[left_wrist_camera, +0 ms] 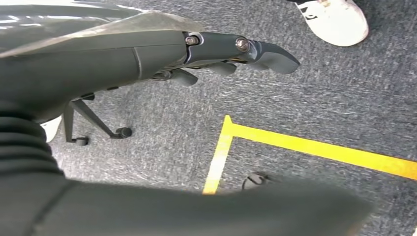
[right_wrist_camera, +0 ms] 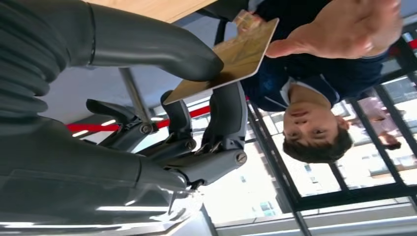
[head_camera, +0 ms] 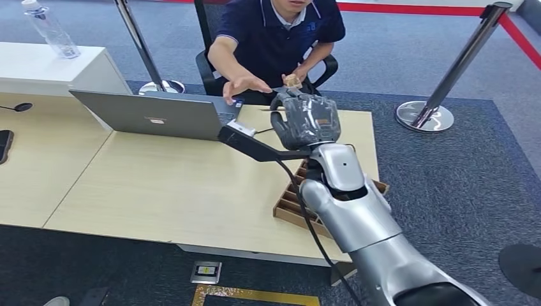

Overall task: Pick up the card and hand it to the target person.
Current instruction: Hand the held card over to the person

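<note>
My right hand (head_camera: pixel 305 120) reaches over the far edge of the desk (head_camera: pixel 172 185) toward a seated person (head_camera: pixel 275 32). It pinches a tan card (right_wrist_camera: pixel 231 54) between the thumb (right_wrist_camera: pixel 162 46) and the darker fingers (right_wrist_camera: pixel 223 118) beneath it. The person's fingers (right_wrist_camera: pixel 295 44) are near the card's far end. In the head view the card (head_camera: pixel 292 81) peeks out above my hand, beside the person's raised hand, while their other hand (head_camera: pixel 245 85) is held out with its palm down. My left hand (left_wrist_camera: pixel 236 51) hangs over grey carpet, fingers stretched out and holding nothing.
An open grey laptop (head_camera: pixel 153 115) stands on the desk left of my arm. A wooden slotted box (head_camera: pixel 293 203) lies under my forearm near the desk's right edge. Stanchion posts (head_camera: pixel 426 115) stand on the carpet. A water bottle (head_camera: pixel 52 29) sits on a white cabinet.
</note>
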